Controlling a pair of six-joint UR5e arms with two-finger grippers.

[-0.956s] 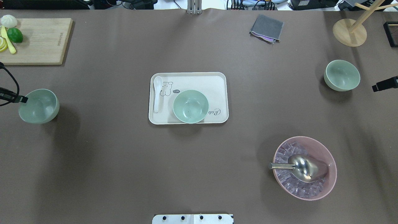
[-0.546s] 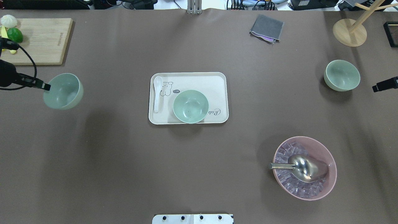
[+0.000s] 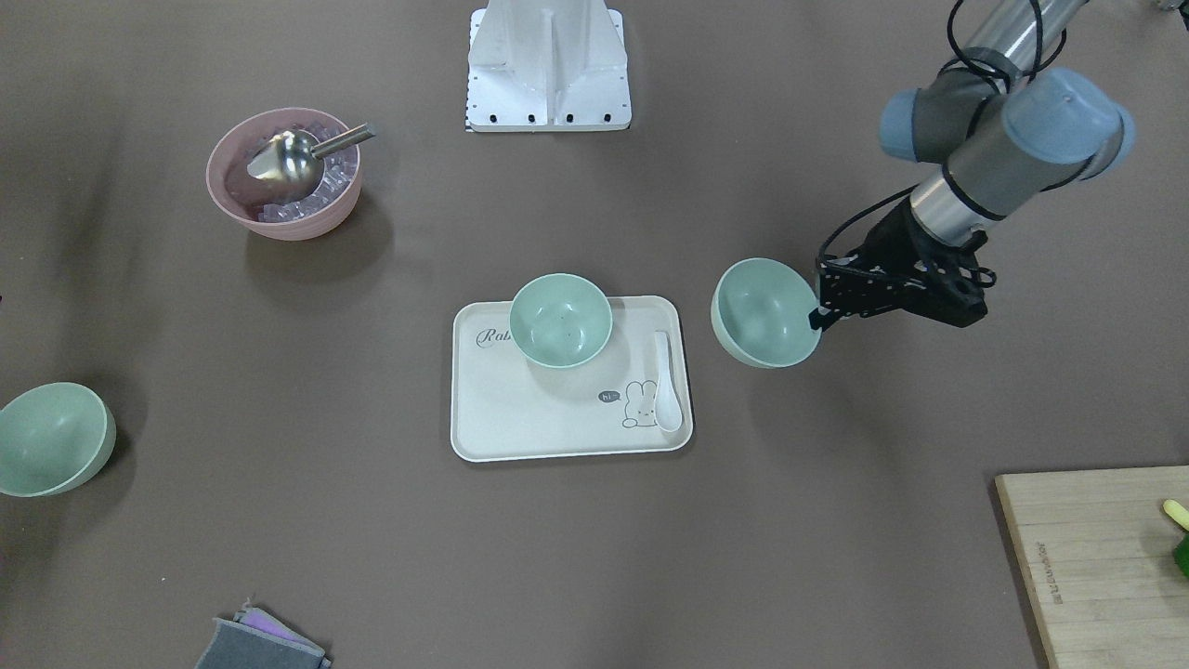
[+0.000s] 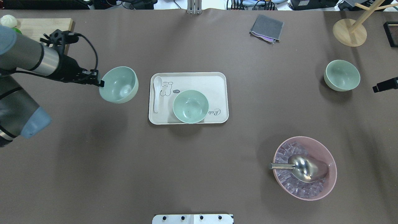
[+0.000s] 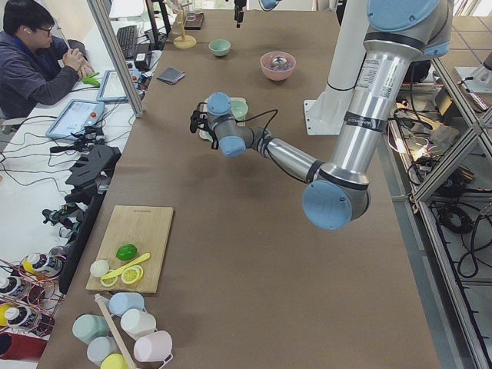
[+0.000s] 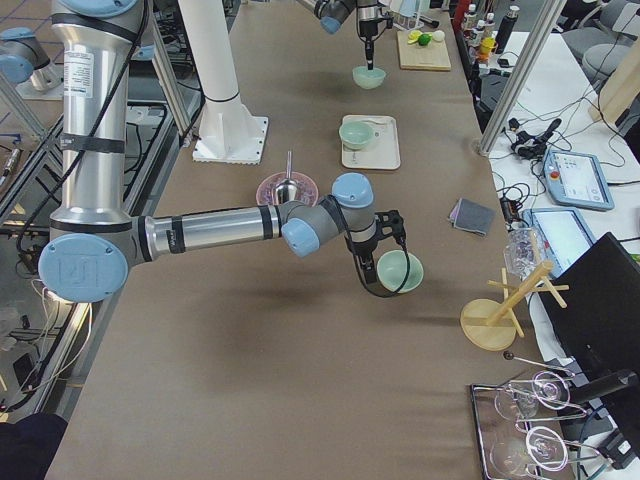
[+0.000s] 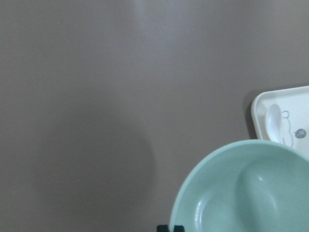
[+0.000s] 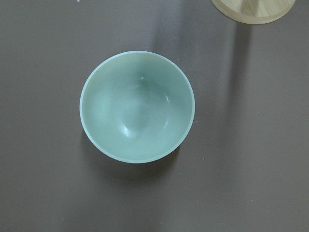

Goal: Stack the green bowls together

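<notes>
The left claw [image 4: 100, 82] is clenched on the rim of one green bowl [image 4: 119, 84], holding it tilted above the tabletop [image 4: 199, 174], just beside the tray [image 4: 199, 81]. That thin rim pinch worries me: the bowl could swing, slip loose, or clip the white spoon [image 4: 157, 93] before reaching the bowl on the tray [image 4: 190, 106]. The third bowl [image 4: 342, 75] sits well apart, near the right claw [image 4: 385, 84]; clenched or released, I cannot tell.

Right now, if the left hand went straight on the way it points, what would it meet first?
Beyond the green bowl the left hand holds, the bare tabletop beside the tray.
</notes>
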